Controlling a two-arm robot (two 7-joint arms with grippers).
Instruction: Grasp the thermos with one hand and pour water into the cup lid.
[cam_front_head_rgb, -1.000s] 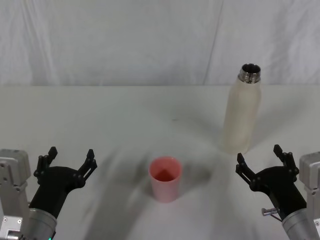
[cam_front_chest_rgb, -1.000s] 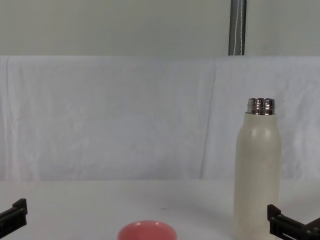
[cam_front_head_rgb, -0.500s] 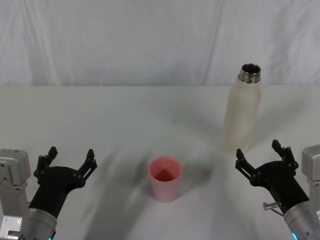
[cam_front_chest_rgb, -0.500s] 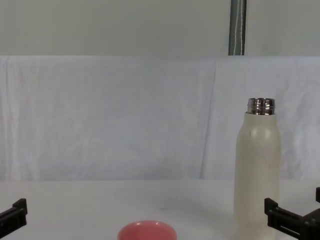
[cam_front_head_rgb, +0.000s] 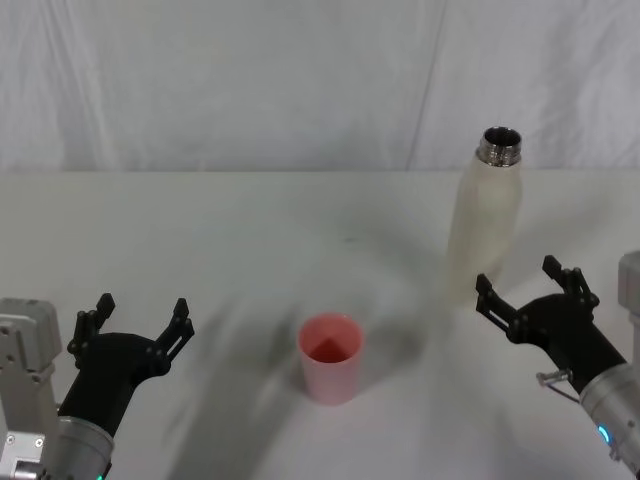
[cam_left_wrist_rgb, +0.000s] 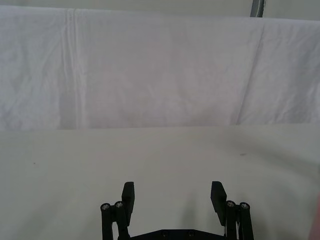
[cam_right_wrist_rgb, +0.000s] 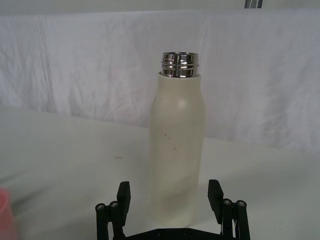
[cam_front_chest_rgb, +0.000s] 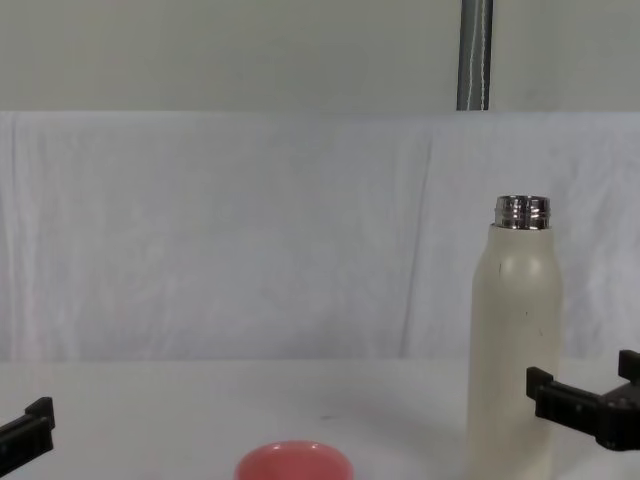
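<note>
Head view: the thermos (cam_front_head_rgb: 484, 220) stands upright at far right — the right gripper (cam_front_head_rgb: 529, 292) spread wide, empty, just near of it. Pink cup lid (cam_front_head_rgb: 330, 357) sits centre-near; left gripper (cam_front_head_rgb: 137, 320) open, parked near-left.

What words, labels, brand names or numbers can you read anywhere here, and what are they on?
None can be read.
thermos: plain cream body with a few small dark specks, no lettering; bare steel neck.
cup lid: plain pink, no print.
left gripper and right gripper: plain black, no markings visible.
table and white backdrop cloth: no signs.
</note>
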